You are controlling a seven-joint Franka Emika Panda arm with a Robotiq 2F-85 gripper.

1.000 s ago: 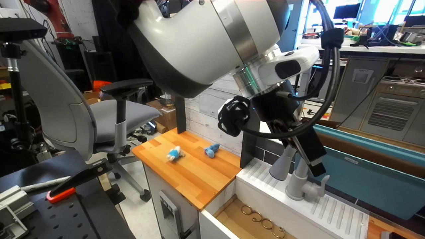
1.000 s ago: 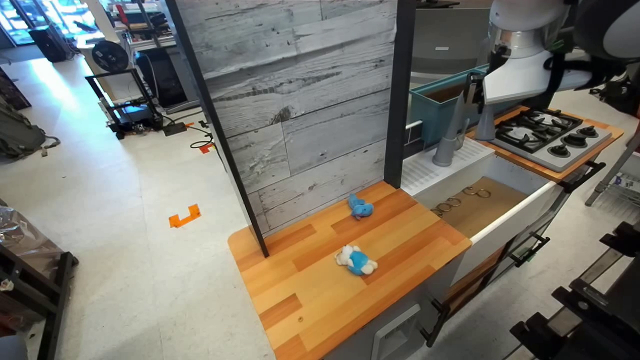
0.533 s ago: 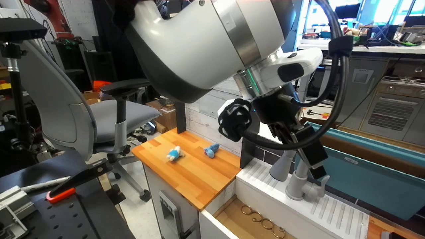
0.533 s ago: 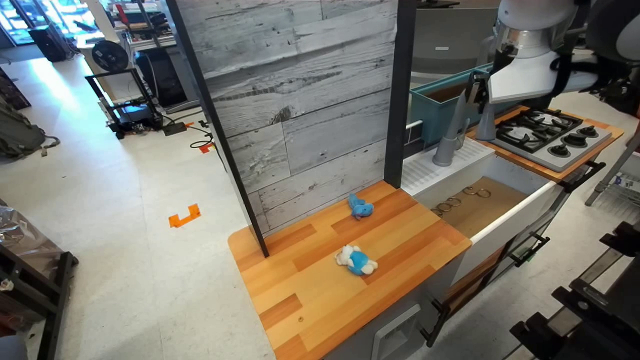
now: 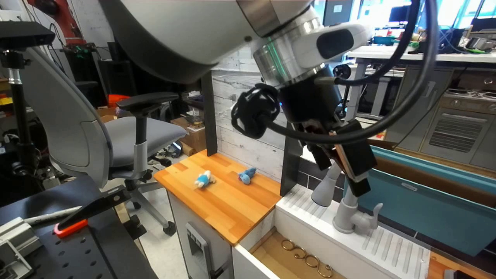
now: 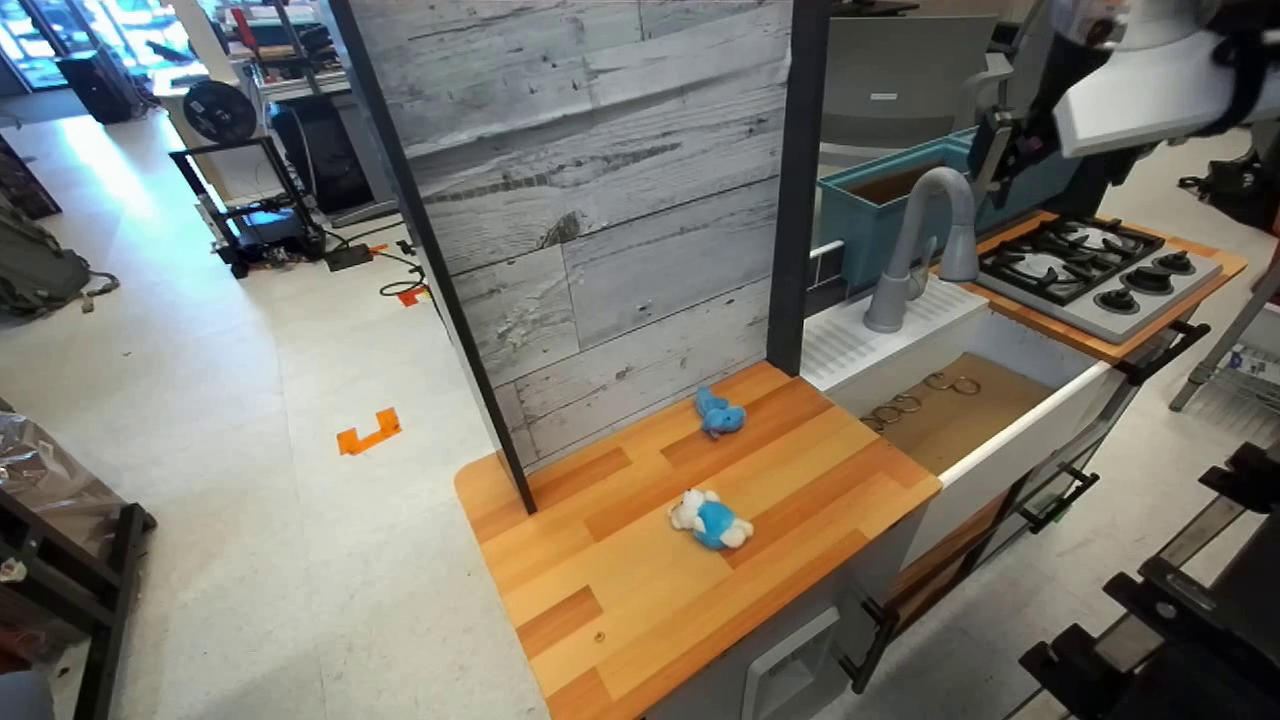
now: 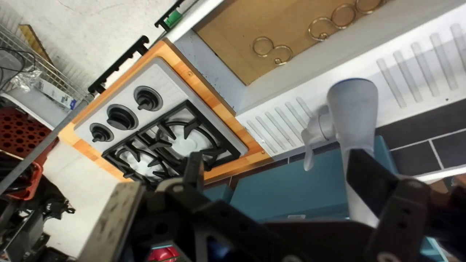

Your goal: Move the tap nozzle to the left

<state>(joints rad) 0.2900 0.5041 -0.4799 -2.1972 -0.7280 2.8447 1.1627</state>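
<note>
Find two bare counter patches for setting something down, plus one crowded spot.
The counter is bare between the blue toy and sink, and between the white-and-blue toy and wall panel. Crowded: around the tap nozzle, gripper and planter.

Glare from the windows point(image 6: 110, 30) whitens the floor point(image 6: 110, 172); in wrist view, fingers point(image 7: 369, 178) blur.

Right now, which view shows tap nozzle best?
An exterior view: tap nozzle shows its whole arch. Elsewhere, pincer hides its top in an exterior view; wrist view shows its flared end, one finger across the neck.
</note>
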